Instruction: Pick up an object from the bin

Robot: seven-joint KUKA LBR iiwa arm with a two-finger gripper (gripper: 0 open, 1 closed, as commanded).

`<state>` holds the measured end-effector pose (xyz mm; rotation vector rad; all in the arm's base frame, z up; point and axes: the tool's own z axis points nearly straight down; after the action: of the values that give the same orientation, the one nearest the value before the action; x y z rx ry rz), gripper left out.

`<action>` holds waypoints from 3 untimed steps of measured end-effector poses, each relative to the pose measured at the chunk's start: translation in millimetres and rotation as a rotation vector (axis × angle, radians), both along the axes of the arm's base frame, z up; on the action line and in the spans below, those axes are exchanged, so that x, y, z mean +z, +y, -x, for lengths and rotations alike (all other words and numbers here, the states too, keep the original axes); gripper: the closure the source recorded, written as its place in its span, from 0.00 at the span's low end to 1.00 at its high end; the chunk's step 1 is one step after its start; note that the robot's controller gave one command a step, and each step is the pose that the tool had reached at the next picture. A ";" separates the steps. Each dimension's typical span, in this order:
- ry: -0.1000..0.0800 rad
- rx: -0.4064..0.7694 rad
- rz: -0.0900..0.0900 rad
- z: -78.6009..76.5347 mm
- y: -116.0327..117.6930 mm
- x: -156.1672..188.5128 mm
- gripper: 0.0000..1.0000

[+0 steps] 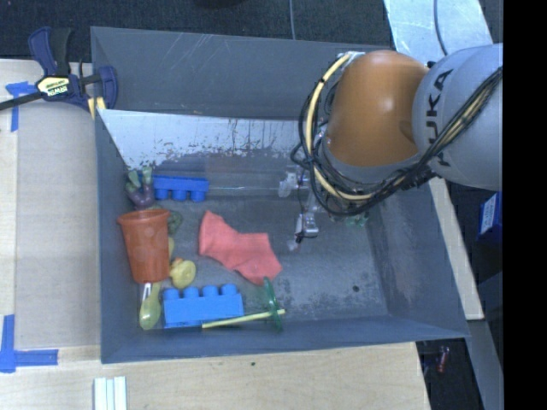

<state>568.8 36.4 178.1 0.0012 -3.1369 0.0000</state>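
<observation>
Camera view, from above: a grey metal bin. The arm comes in from 3 o'clock under an orange cover. Its gripper hangs near the bin's middle, released, its fingers apart with bare floor between them. A crumpled red cloth lies nearest, just beside the gripper at its 8 o'clock. Farther toward 9 o'clock an orange cup lies on its side. One blue brick sits at 10 o'clock, another at 7 o'clock beside a yellow stick.
</observation>
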 end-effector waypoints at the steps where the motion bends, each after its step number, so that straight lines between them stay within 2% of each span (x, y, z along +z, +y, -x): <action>1: -0.008 0.000 0.000 -2.0 -0.2 4.3 0.00; 2: -0.011 0.179 0.000 -34.1 -7.2 -1.9 0.00; 3: -0.013 -0.008 -0.001 -17.6 -0.7 -57.3 0.00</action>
<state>586.4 35.7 120.8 -0.0117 -3.1497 -0.0009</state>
